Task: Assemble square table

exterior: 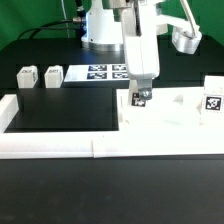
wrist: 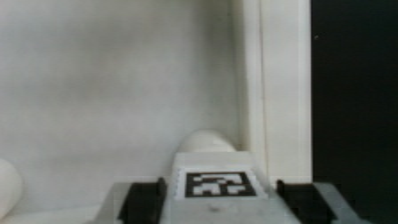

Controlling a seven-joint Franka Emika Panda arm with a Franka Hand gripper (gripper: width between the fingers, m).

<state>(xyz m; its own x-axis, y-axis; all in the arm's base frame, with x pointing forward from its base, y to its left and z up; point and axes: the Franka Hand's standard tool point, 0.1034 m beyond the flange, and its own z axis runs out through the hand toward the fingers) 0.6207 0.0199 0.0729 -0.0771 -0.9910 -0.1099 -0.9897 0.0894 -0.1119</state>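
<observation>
The pincer (exterior: 139, 98) grips a white leg (wrist: 217, 185), long axis upright. The square plate (exterior: 172, 110) lies straight beneath; I cannot make out its nearest socket.

Black tabletop (exterior: 100, 190), green bkgd behind, white border rails (exterior: 50, 148), marker board (exterior: 108, 72) at rear

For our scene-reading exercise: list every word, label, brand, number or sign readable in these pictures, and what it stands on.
No readable words, numbers or brands in either view.
Only black-and-white tag patterns, no lettering: on the marker board, two legs at the exterior view's left, one leg at its right, and the leg between the jaws.
</observation>
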